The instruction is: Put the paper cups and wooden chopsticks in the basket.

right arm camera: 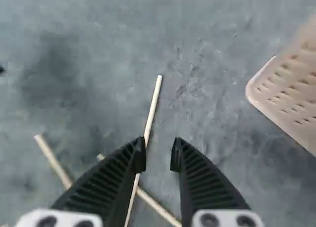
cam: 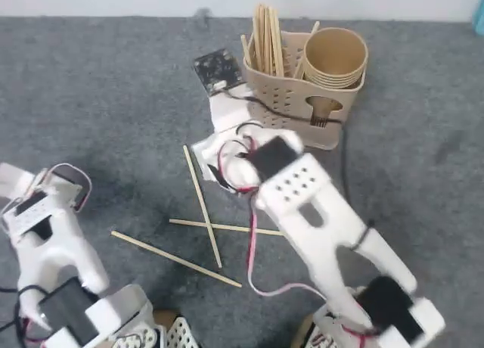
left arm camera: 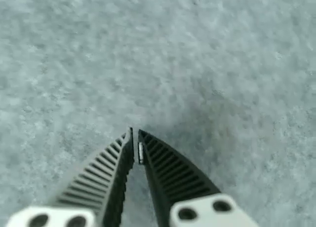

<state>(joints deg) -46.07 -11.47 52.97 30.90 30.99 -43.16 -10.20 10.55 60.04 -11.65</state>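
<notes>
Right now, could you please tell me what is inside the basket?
The basket holds a stack of paper cups in one compartment and upright wooden chopsticks in another. Its wall hides their lower parts and the basket floor.

No text, number or brand mark can be read here. A dark circuit board on the right arm is just beside the basket, at the end that holds the wooden chopsticks. Its face carries a light speckled print that is too small to read. The basket's front wall has a cut-out symbol, a round head on a ribbed stem, with no lettering beside it.
</notes>
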